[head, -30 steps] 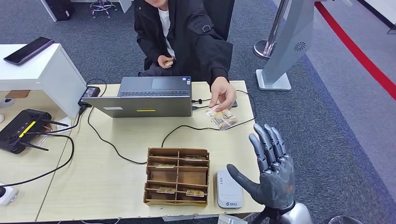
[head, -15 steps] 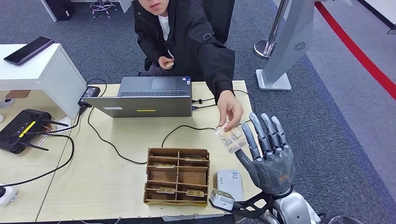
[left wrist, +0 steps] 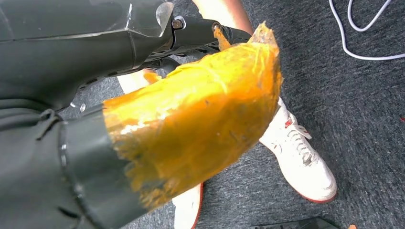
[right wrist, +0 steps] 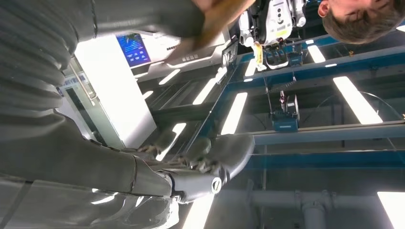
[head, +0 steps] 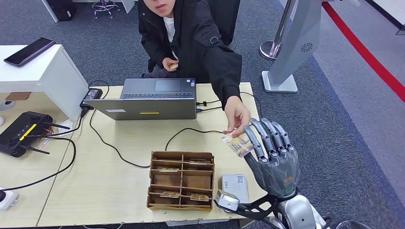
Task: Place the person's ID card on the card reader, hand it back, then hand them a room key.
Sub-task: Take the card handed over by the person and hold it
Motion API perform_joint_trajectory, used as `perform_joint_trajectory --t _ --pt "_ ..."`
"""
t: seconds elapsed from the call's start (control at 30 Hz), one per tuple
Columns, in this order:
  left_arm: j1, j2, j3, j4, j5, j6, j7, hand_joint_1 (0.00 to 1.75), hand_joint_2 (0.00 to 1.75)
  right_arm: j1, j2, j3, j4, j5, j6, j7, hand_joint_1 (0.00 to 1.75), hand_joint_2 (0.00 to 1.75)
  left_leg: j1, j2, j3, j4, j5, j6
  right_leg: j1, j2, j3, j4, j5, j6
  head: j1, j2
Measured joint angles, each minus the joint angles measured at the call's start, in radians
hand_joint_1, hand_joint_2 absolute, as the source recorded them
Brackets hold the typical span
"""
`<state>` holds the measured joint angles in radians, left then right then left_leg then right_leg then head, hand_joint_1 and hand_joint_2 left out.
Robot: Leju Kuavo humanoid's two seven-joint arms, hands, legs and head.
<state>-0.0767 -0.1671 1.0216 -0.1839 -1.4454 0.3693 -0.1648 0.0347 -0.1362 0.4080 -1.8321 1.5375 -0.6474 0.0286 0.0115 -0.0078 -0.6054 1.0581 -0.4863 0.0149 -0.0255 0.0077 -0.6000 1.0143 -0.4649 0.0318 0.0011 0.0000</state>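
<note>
A person in a black jacket reaches across the table, and their hand (head: 237,116) pinches the ID card (head: 235,142) in a clear sleeve. My right hand (head: 272,160) is raised at the table's right edge, its fingers bent forward toward the card. In the right wrist view the card (right wrist: 215,19) lies by the thumb while the fingers stand apart from it. The white card reader (head: 235,187) lies on the table below that hand. A wooden compartment box (head: 181,180) holds several key cards. My left hand (left wrist: 191,119), its thumb wrapped in orange tape, hangs over the carpet holding nothing.
A grey laptop (head: 150,100) stands at the table's far side, with black cables (head: 114,148) trailing across the top. A black router (head: 21,131) sits at the left, and a phone (head: 28,51) lies on a white box. A white stand (head: 291,47) rises behind the table.
The person's hand has carried the card from near the laptop down to my right hand. My right hand has risen toward it and its fingers have bent forward toward the card.
</note>
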Motion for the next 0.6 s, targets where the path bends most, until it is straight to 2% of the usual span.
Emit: perform_joint_trajectory --t 0.6 --pt "0.0 0.0 0.0 0.0 0.0 0.001 0.0 0.0 0.0 -0.005 0.0 0.004 0.005 -0.015 0.0 -0.001 1.75 1.75 0.0 0.0 0.0 0.0 0.0 0.0 0.0 0.0 0.0 0.0 0.0 0.0 0.0 0.0"
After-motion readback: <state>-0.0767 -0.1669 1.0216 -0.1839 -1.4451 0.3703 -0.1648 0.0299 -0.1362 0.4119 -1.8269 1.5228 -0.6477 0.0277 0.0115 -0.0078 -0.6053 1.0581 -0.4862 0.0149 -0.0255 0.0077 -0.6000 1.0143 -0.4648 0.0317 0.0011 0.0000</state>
